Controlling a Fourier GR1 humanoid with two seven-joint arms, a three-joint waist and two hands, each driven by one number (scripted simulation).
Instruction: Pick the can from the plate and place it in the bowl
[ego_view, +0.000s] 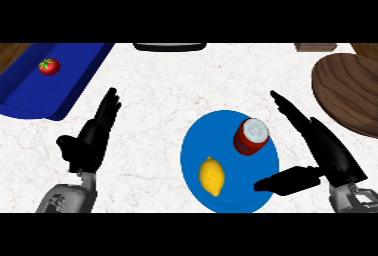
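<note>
Right hand (325, 155) open — red can (251, 137) (silver top) on plate (193, 145).

View: head, single | Position: above the counter (162, 90), at head height | Direction: steeply downward | Range: close, counter top fills the field | Forearms are seen entering from the lower edge | Overlap: none is recorded, one view only

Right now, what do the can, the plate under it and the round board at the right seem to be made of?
The can looks like metal: red painted side, pale silvery top. The plate looks like glazed ceramic or plastic, since it is smooth, even blue; which one is unclear. The round board looks like dark wood, with visible grain streaks.
</note>
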